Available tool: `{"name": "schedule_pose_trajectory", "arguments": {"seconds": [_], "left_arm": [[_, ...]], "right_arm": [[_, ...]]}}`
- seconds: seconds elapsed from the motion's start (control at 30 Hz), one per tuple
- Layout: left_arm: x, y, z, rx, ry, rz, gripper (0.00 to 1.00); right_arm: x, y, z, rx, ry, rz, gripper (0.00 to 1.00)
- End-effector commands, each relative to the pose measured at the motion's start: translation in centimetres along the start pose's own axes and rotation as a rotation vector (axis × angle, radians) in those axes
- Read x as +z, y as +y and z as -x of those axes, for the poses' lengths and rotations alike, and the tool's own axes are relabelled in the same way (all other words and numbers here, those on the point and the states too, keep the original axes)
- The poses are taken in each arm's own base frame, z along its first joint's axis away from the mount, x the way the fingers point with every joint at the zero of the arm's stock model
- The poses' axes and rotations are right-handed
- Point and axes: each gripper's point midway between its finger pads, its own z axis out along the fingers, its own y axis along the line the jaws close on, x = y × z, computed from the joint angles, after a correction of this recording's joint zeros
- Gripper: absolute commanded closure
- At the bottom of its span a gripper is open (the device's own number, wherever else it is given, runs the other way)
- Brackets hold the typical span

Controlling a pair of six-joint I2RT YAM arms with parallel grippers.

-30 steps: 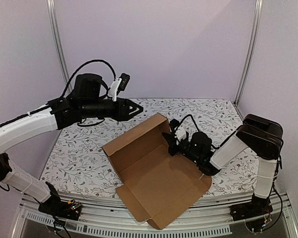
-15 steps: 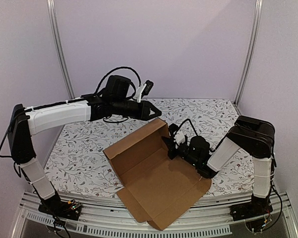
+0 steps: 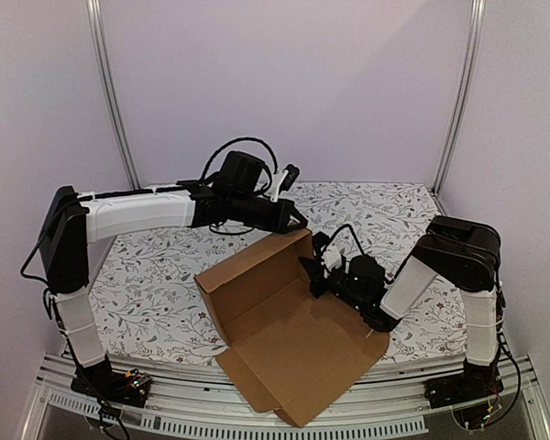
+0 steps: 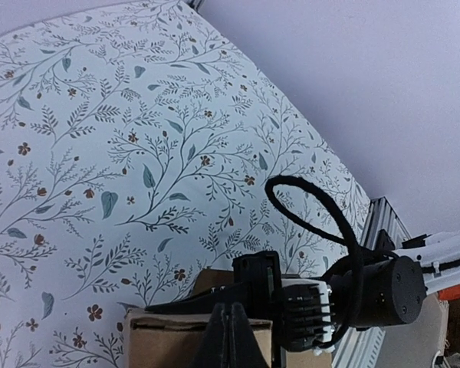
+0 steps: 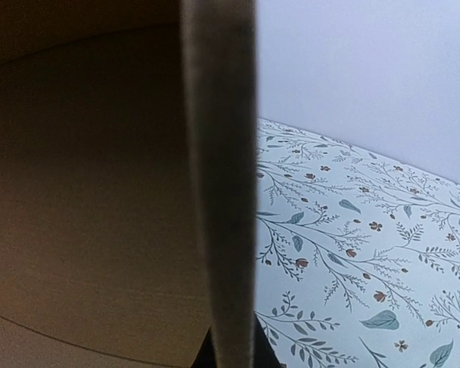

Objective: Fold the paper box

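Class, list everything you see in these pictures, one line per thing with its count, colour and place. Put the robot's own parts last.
paper box: one, plain brown, open with back wall raised, near middle of the table.
table cover: one, white with leaf print, under the box.
frame posts: two, silver, back corners.
cables: two, black, looped at the wrists.
left arm: one, white and black, reaching across the back.
right arm: one, white and black, right side.
left tool: one, black, shut, by the back wall's top corner.
right tool: one, black, shut on the box's side wall.
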Motion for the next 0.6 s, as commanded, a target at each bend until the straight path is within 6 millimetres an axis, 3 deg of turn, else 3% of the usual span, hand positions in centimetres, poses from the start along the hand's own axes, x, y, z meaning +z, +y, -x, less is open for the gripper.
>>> {"name": "schedule_pose_trajectory", "arguments": {"seconds": [0.0, 0.27, 0.57], "left_arm": [[1.8, -0.6, -2.2, 0.015, 0.068, 0.025, 1.0], [2.9, -0.9, -3.7, 0.015, 0.103, 0.039, 1.0], [2.7, -0.9, -3.9, 0.018, 0.106, 0.049, 1.0]], "right_arm": [[-0.2, -0.8, 0.2, 0.032, -0.038, -0.034, 0.91], [-1.0, -1.3, 0.4, 0.033, -0.035, -0.058, 0.75], [-0.8, -1.5, 1.6, 0.03, -0.063, -0.071, 0.69]]}}
